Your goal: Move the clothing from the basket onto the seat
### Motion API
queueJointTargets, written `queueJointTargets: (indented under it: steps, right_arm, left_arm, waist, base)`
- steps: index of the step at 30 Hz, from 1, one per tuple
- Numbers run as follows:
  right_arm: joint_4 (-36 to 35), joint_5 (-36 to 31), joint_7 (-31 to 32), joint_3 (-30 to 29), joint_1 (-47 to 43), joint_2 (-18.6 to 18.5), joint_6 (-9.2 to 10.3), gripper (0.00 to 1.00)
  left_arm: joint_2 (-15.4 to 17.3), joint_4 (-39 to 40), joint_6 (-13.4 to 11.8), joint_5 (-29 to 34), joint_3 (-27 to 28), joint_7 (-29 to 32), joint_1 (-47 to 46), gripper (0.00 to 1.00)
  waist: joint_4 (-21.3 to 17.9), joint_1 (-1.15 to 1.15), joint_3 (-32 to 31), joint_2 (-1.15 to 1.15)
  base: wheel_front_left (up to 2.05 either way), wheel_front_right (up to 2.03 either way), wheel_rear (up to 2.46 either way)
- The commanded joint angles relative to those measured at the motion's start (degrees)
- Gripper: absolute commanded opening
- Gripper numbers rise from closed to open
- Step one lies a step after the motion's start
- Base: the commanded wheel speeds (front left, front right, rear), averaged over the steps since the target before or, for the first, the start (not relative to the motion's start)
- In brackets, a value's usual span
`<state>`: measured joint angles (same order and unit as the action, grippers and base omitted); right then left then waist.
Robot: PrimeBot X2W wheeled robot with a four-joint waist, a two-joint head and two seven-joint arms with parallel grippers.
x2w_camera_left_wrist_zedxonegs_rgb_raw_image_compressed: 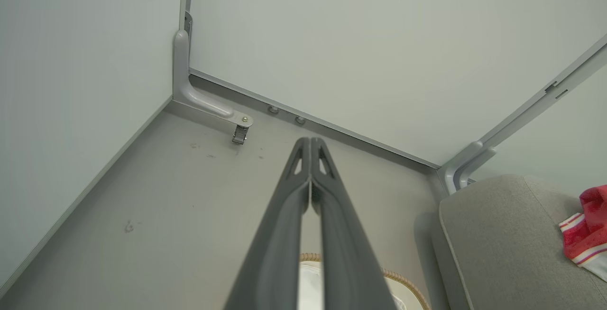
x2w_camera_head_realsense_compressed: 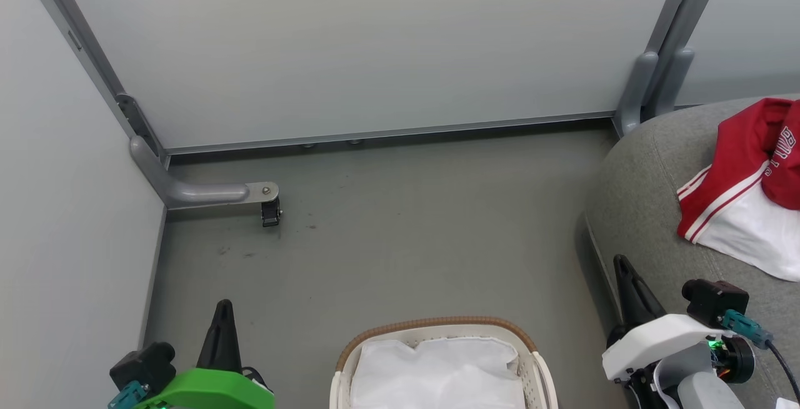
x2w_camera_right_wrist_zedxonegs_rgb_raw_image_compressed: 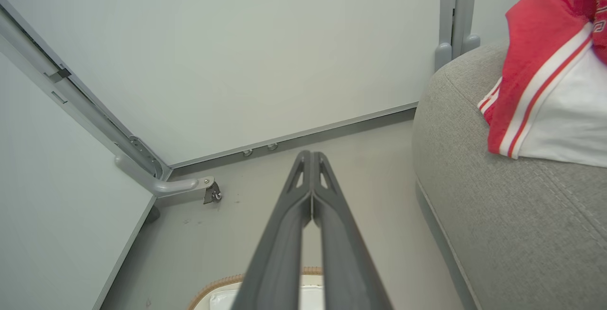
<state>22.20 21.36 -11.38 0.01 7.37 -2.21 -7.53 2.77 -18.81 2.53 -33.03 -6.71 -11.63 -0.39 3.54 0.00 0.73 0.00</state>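
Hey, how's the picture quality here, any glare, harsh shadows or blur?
Head view: soft even light, no glare, just a faint shadow on the floor beside the seat. Left wrist view: the closed fingers of the left gripper go soft near the lens. Right wrist view: same softness on the right gripper, while the clothing shows crisp stripes.

Basket (x2w_camera_head_realsense_compressed: 437, 324), between left end effector (x2w_camera_head_realsense_compressed: 224, 309) and right end effector (x2w_camera_head_realsense_compressed: 622, 265): cut off by bottom edge, largely hidden behind fingers in wrist views. Clothing (x2w_camera_head_realsense_compressed: 737, 171), right of right end effector: cut by picture edge, lettering unreadable. Seat (x2w_camera_head_realsense_compressed: 637, 209): cut off likewise.
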Motion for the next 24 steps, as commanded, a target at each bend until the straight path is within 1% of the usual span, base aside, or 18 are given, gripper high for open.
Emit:
queueJointTargets:
  steps: [1,12,24]
  right_arm:
    - [-1.35,2.74,0.57,-0.41,0.44,-0.28,0.01,0.00]
    - [-2.56,13.33,3.18,-1.29,0.10,-0.36,0.02,0.00]
    - [-3.62,23.37,5.76,-2.23,-0.09,-0.45,0.02,0.00]
  left_arm:
    - [0.20,1.13,0.36,-2.40,0.76,0.55,-1.26,0.00]
    - [0.29,1.77,1.11,-11.29,2.61,3.17,-2.12,0.00]
    - [0.36,2.32,1.81,-19.77,4.40,5.72,-2.87,0.00]
  waist:
    - [-0.05,0.00,-0.01,0.00]
    - [-0.40,0.00,-0.06,0.00]
    - [-0.77,0.00,-0.12,0.00]
  base:
    - [0.00,0.00,0.00]
    - [0.00,0.00,0.00]
    - [0.00,0.00,0.00]
